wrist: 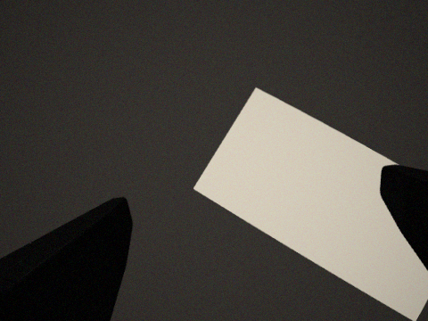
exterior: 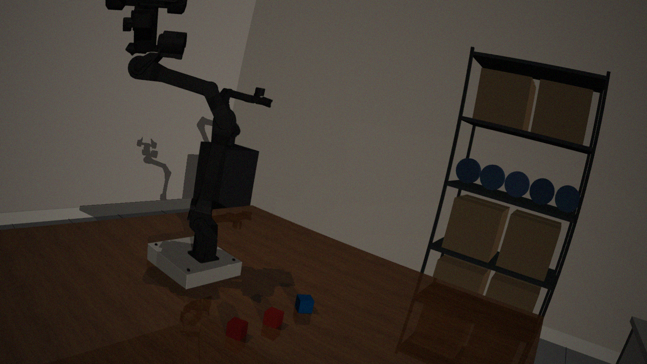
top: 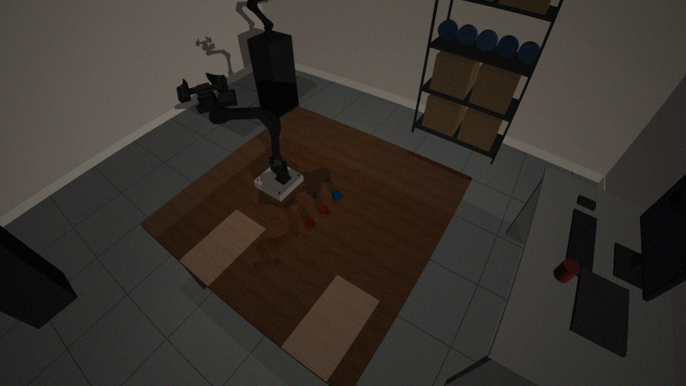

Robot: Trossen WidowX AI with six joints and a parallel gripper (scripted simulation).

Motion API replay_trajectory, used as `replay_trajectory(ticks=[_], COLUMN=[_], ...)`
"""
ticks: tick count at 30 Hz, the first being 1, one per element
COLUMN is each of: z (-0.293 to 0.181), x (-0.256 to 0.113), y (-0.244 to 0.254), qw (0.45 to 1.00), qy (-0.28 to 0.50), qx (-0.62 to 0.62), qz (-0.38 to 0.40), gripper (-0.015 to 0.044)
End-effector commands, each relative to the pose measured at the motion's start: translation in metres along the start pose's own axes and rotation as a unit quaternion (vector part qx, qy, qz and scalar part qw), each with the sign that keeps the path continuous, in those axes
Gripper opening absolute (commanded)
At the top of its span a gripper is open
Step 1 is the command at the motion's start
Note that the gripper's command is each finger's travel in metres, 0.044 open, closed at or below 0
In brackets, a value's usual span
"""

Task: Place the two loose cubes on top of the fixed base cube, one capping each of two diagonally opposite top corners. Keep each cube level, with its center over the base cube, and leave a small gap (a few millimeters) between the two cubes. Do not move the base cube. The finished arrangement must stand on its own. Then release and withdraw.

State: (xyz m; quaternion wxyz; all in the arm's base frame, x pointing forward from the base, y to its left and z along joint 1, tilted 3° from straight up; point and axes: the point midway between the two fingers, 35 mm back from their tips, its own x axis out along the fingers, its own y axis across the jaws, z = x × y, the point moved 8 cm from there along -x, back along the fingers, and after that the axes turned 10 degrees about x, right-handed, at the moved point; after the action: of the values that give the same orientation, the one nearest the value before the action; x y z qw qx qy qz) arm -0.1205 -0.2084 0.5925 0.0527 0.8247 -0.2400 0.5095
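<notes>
A blue cube (top: pixel 336 194) (exterior: pixel 304 303) sits flat on the wooden surface. A red cube (top: pixel 323 209) (exterior: pixel 273 317) sits beside it, apart from it. Another red cube (top: pixel 308 222) (exterior: pixel 237 329) lies further along the same rough row, also apart. No cube rests on another. Which cube is fixed cannot be told by sight. My gripper (top: pixel 197 79) (wrist: pixel 255 195) is open and empty, raised high above and far from the cubes, pointing upward. In the exterior view its fingers are cut off by the top edge. No cube shows in the wrist view.
The arm's white base block (top: pixel 268 186) (exterior: pixel 169 266) stands close to the cubes. Two pale panels (top: pixel 223 247) (top: pixel 330 326) lie at the front of the wooden surface (top: pixel 383 192). A shelf rack and a desk stand beyond it. The wrist view shows a bright rectangle (wrist: pixel 285 178).
</notes>
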Motion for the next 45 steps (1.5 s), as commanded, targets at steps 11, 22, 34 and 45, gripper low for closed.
replay_trajectory(ticks=[11,22,34,45], z=[0.041,0.094,0.17,0.249], x=[0.012,0.021,0.023,0.016], y=[0.031,0.068,0.093,0.094], qw=[0.973,0.877,0.708,0.518], qy=[0.027,0.056,0.085,0.114], qx=[0.223,0.458,0.657,0.772], qz=[0.047,0.137,0.244,0.35], gripper=[0.0265,0.0265,0.0265,0.0265])
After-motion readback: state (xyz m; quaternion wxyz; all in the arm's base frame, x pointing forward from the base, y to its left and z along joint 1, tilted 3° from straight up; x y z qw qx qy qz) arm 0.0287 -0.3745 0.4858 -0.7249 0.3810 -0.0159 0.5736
